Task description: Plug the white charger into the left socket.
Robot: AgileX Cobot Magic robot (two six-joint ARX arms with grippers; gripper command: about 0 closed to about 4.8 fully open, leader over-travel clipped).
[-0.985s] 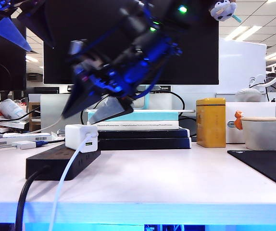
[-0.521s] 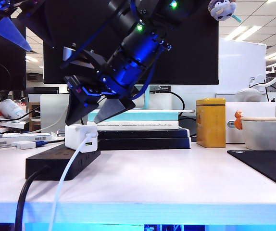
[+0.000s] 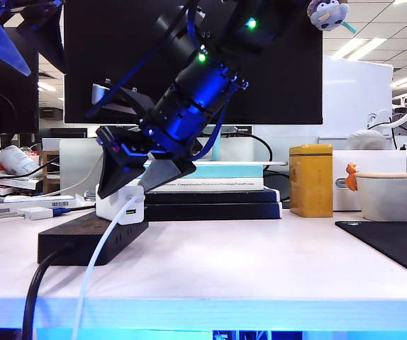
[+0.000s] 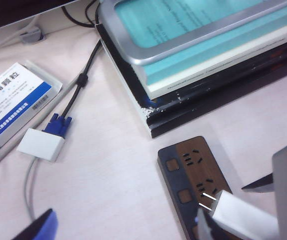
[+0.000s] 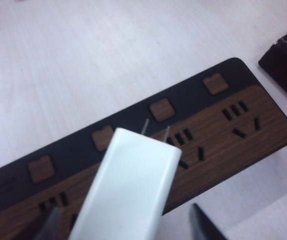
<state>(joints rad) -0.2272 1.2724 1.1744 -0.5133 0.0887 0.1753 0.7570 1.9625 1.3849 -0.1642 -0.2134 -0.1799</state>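
- Two end effectors appear: the right end effector (image 3: 134,185) has descended onto the white charger (image 3: 120,203), fingers straddling it, narrowing, not visibly clamped.
- Charger rests atop the power strip (image 3: 90,237), prongs unseated from the left socket (image 5: 53,201).
- Left end effector (image 3: 8,39) hangs spread, upper left.

Your white table (image 3: 246,262) carries the black power strip (image 3: 90,241) at near left, a stack of books (image 3: 210,195) behind it, a yellow tin (image 3: 310,180) and a cup (image 3: 389,195) to the right, and a black mat (image 3: 395,244) at the near right.
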